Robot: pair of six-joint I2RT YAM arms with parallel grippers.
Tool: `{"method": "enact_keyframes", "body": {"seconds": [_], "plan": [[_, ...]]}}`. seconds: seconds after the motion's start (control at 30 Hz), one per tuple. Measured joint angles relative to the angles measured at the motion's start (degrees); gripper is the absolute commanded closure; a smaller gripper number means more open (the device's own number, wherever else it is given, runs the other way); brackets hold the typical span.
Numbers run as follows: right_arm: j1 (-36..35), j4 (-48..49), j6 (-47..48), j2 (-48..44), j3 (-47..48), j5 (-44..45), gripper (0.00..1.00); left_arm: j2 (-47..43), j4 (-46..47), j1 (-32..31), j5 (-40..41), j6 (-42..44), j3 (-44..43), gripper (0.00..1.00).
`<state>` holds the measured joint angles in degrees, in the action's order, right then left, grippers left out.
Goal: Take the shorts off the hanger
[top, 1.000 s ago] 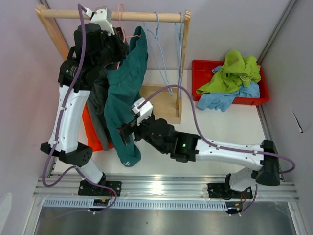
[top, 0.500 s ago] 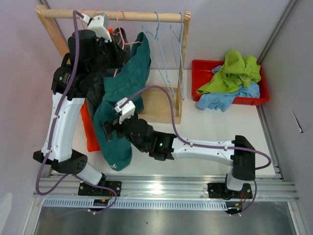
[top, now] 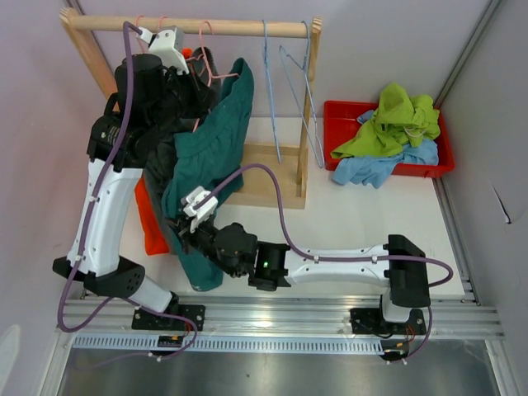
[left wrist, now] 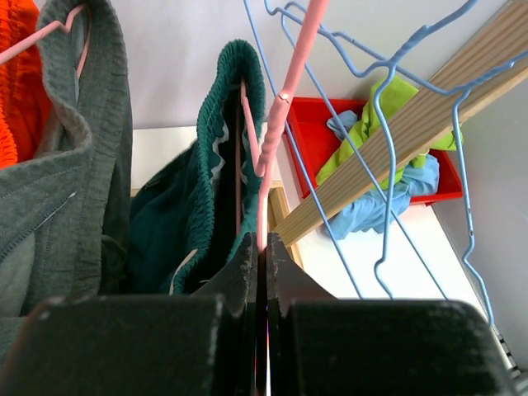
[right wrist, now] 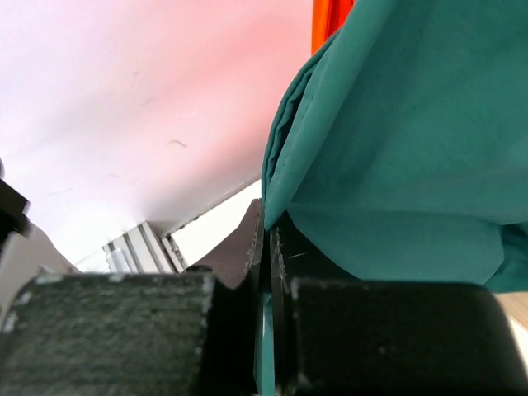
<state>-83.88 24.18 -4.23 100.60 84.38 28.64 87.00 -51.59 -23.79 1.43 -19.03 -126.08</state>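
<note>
Teal shorts (top: 210, 153) hang from a pink hanger (top: 205, 51) on the wooden rail (top: 239, 27). My left gripper (top: 191, 73) is up by the rail, shut on the pink hanger's wire (left wrist: 285, 91), which runs between its jaws (left wrist: 266, 241). Low down, my right gripper (top: 185, 234) is shut on the teal shorts' left edge (right wrist: 396, 140), with a fold of fabric pinched between its jaws (right wrist: 268, 221). Grey shorts (left wrist: 74, 173) and orange shorts (left wrist: 16, 82) hang to the left of the teal pair.
A red tray (top: 446, 155) at the right holds lime green shorts (top: 396, 115) and light blue shorts (top: 371, 169). Bare blue wire hangers (top: 290, 78) dangle on the rail's right half. The rack's wooden base (top: 264, 177) stands behind my right arm.
My right arm slid left and down along the teal shorts, and its gripper went from open to shut on the fabric. The left arm shifted slightly left, still holding the hanger.
</note>
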Motion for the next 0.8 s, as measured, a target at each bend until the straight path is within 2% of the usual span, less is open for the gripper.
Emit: {"method": "enact_keyframes", "body": {"seconds": [0.2,0.37,0.5,0.63,0.8], "plan": [[-3.23,2.99,0.46,-2.82,-8.76,4.17,1.00,0.07,-2.21,0.02,0.59,1.05,-1.01,1.00],[-10.80,2.73,-1.05,-6.95,-17.62,10.78,1.00,3.04,-4.17,0.72,2.36,2.05,-8.33,1.00],[-13.86,0.61,-3.39,-7.43,-23.23,15.17,1.00,4.28,-7.04,2.45,3.21,2.91,-12.41,1.00],[-13.40,-0.48,-4.35,-7.39,-24.44,17.53,1.00,4.04,-7.54,2.91,3.89,3.13,-11.04,1.00],[-8.72,-0.20,-2.05,-5.84,-20.37,15.61,1.00,0.37,-6.38,2.91,2.32,2.73,-2.23,1.00]]}}
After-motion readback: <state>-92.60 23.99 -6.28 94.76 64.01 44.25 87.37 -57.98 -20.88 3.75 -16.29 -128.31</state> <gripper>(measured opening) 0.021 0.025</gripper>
